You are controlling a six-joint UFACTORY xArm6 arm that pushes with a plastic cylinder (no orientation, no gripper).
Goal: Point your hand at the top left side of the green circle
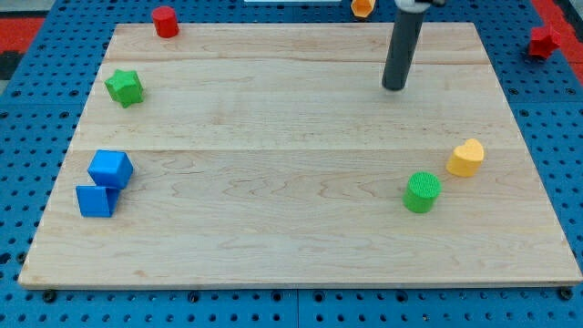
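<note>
Green circle (pixel 422 192) sits on the table (pixel 291 228) toward the view's lower right, upright on its flat end, with bare wood all around it. Just beside it, up and to the view's right, lies a yellow heart (pixel 465 158); the two are near each other but apart.

My tip (pixel 394 87) rests on the upper part of the table, well above the green circle and slightly to the view's left of it, with a wide stretch of board between us. I carry no hand that opens or shuts, only a straight dark rod coming down from the view's top edge, and it holds nothing and touches no block.

At the view's left, a green star (pixel 124 87) lies near the upper left of the table. Lower down along that same side, two blue blocks sit touching: one blue cube (pixel 110 169) above and slightly right, a blue triangle (pixel 95 200) below it.

A red cylinder (pixel 165 21) stands at the table's top edge on the left. An orange block (pixel 363 6) shows partly at the view's top, its shape hard to make out. A red block (pixel 544 41) rests off the table on the blue pegboard (pixel 556 128) at the view's upper right.
</note>
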